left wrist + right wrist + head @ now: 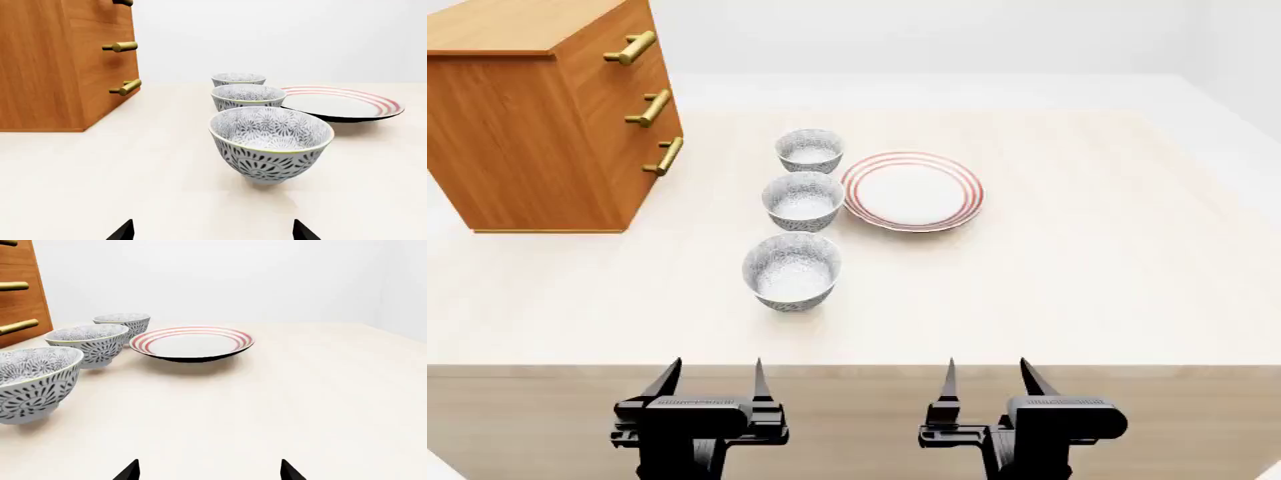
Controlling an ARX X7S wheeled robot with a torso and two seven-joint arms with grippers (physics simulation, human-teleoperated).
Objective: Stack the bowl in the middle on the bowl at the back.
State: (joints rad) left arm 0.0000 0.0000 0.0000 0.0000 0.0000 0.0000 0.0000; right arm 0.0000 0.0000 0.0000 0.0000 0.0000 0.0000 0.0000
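Both the left gripper (710, 378) and right gripper (988, 378) hang with fingers apart at the table's (1094, 290) near edge, well short of the bowl in the middle (803, 200), which stands just before the bowl at the back (810, 150) and beside the plate (912, 191).

Middle bowl (802, 200) upright, empty, just before back bowl (810, 150); both grey-white floral, unstacked.

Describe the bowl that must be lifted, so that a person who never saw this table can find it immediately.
Start at the wooden drawer cabinet on the table's left; beside it three identical grey-and-white patterned bowls stand in a row running away from the robot. Take the bowl in the middle. It alone has a bowl on both sides, the bowl at the back and the nearest bowl, and it stands closest to the red-ringed plate.
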